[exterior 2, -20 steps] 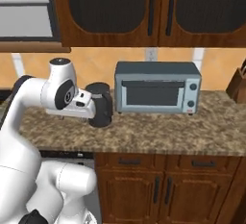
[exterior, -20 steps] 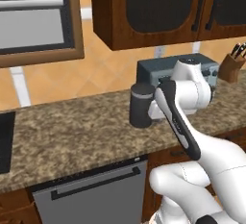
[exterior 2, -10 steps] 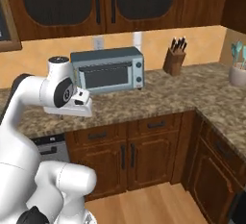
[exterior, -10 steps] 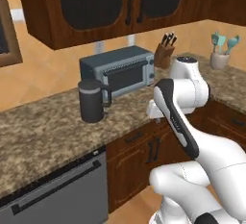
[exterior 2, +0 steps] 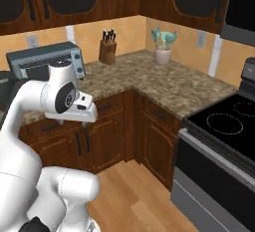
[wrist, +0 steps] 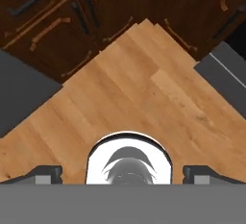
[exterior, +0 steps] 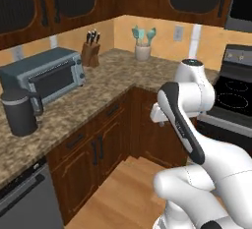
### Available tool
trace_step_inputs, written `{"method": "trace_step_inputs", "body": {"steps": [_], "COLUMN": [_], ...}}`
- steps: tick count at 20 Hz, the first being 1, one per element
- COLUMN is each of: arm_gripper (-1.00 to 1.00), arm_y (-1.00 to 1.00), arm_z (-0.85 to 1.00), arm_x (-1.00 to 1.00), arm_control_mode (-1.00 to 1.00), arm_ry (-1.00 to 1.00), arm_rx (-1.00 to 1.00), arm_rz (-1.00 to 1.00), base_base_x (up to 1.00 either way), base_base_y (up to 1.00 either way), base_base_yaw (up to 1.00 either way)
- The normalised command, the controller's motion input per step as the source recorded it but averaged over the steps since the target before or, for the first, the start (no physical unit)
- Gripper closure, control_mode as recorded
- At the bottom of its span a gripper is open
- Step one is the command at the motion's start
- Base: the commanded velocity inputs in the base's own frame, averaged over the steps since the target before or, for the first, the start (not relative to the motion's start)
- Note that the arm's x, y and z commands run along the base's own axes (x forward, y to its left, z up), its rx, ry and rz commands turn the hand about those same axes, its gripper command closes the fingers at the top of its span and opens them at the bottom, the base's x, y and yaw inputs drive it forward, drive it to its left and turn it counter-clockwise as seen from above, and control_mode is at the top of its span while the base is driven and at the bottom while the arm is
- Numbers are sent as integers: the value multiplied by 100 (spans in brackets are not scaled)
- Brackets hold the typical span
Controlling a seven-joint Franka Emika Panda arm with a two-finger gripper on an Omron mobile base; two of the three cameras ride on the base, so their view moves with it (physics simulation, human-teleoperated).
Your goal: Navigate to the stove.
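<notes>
My pincer (wrist: pixel 123 172) points down at the wooden floor (wrist: pixel 139 98), its two dark fingertips (wrist: pixel 45 174) set wide apart with nothing between them. Dark cabinet doors (wrist: pixel 57 21) ring the floor on two sides. My arm (exterior: pixel 184 105) is folded close in front of the corner of the speckled bench (exterior: pixel 118 75). On that bench stand a cup of turquoise utensils (exterior: pixel 142 43), a knife block (exterior: pixel 90 51), a grey toaster oven (exterior: pixel 42 78) and a dark kettle (exterior: pixel 19 112), though its shape is a little hard to read. The stove (exterior 2: pixel 224 136) sits off to my right, its black glass top (exterior 2: pixel 226 121) with white burner rings adjoining the bench end.
</notes>
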Motion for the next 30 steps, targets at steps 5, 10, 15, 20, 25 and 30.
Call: {"method": "trace_step_inputs", "body": {"steps": [5,10,15,20,25,30], "arm_gripper": [-100,-100,-100,-100,-100,-100], "arm_y": [0,0,0,0,0,0], "arm_z": [0,0,0,0,0,0], "arm_x": [0,0,0,0,0,0], "arm_control_mode": [100,100,100,100,100,100], "arm_ry": [0,0,0,0,0,0], "arm_rx": [0,0,0,0,0,0], "arm_rz": [0,0,0,0,0,0], "base_base_x": [0,5,26,47,61,70], "base_base_y": [-67,-68,-43,-3,15,52], "base_base_yaw": [-58,-62,-57,-47,-41,-40]}}
